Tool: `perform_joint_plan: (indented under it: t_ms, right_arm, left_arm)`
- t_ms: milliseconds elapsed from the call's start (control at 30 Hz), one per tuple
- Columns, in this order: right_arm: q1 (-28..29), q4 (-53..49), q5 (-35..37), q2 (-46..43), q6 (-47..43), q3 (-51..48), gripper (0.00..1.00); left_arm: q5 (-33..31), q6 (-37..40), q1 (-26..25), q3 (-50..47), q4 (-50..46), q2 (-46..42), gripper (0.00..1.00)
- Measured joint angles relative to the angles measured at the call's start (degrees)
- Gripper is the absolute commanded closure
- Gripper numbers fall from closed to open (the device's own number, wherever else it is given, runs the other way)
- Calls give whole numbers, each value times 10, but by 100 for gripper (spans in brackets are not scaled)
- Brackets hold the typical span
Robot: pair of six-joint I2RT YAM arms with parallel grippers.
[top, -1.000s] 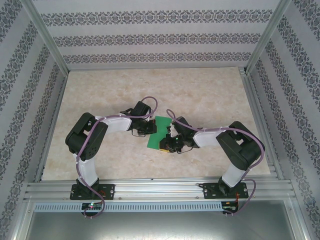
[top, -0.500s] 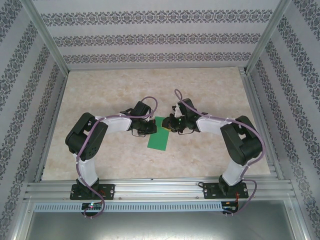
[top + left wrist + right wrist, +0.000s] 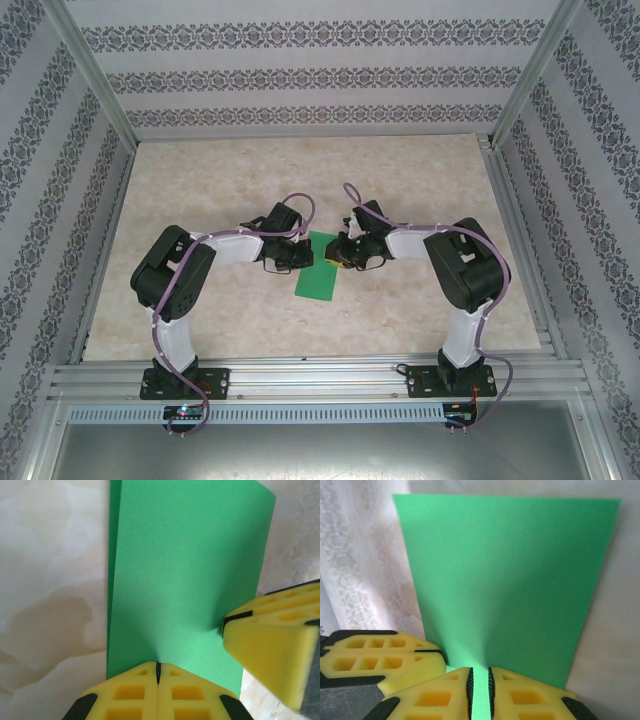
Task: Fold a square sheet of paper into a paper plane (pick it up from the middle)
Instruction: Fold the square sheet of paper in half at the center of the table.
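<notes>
The square sheet of paper (image 3: 318, 270) lies folded in half on the table as a bright-green rectangle (image 3: 185, 575) (image 3: 510, 575); a second layer peeks out along one long edge. My left gripper (image 3: 305, 258) (image 3: 158, 666) is shut, its tips touching the paper near one short end. My right gripper (image 3: 338, 252) (image 3: 479, 674) comes in from the other side at the same end, its jaws a narrow slit apart with green showing in the gap. A right finger (image 3: 270, 655) touches the paper's edge in the left wrist view. The left fingers (image 3: 385, 657) sit just beside the right ones.
The pale marble-patterned tabletop (image 3: 220, 180) surrounds the paper on all sides. Patterned walls (image 3: 320, 75) and aluminium posts enclose the table. Both arms' elbows (image 3: 175, 265) (image 3: 475, 265) bend outward over the near half.
My right gripper has travelled from the near end of the paper up to its far end and now sits beside the left gripper. The left arm and the paper stayed put.
</notes>
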Motion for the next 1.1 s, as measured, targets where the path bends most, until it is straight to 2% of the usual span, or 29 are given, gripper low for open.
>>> perform_joint_plan:
  t_ms: [300, 800, 1100]
  right_arm:
    - [-47, -39, 2, 3, -30, 63, 82]
    - [-51, -73, 0, 68, -53, 107, 82]
    - [-43, -151, 25, 75, -97, 161, 81]
  left_arm:
    - [0, 0, 0, 0, 0, 0, 100]
    - [0, -1, 0, -8, -5, -9, 100]
    - [3, -12, 0, -21, -5, -19, 100]
